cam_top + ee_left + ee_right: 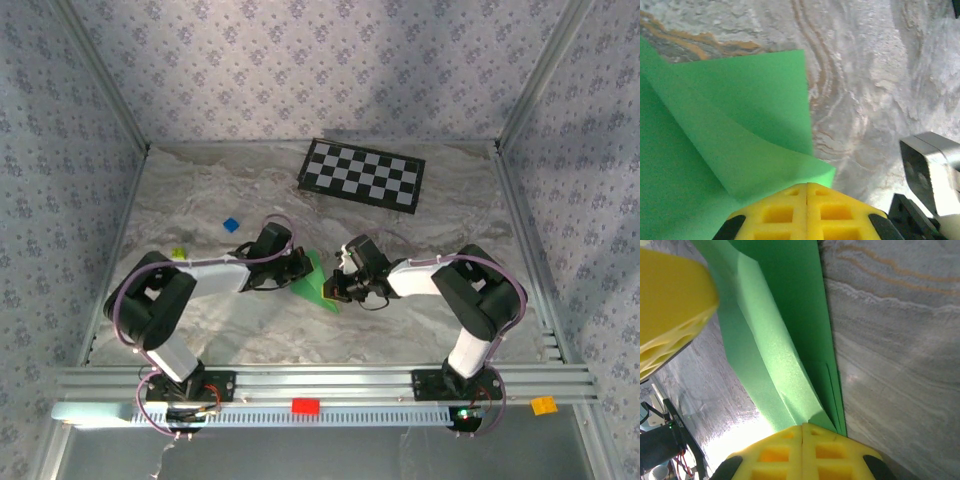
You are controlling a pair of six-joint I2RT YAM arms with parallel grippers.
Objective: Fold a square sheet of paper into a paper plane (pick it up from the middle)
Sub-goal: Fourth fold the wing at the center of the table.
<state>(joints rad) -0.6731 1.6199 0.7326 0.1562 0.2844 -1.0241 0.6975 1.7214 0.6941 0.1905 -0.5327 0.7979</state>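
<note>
**Paper [315, 284] clamped by the right hand only, middle of the counter [200, 195]**

Farthest left, a tiny yellow-green block [178, 253] lies just beside my left arm, and a tiny blue block [231, 225] sits a little farther back – both well apart from the paper.

My left hand [806, 194] reaches in toward the centre of the counter. Its yellow fingers [775, 212] are pressed together with only a thin seam between them, and the paper passes beneath their tips, so this hand is not clamped on the paper. From its wrist camera the bright green paper spreads to the left, with one flap folded over and lifted off the layer beneath it.

The paper sits between the two hands, lying on the marbled surface with only the folded flap raised.

My right hand [803, 434] comes at it from the other side. Its yellow fingers [832, 452] are also together, and the paper's layered corner is gripped at their tips – a long fold runs away from them up the view.

Behind and slightly to the right, a black-and-white checkerboard [362, 172] lies flat near the back wall.
</note>
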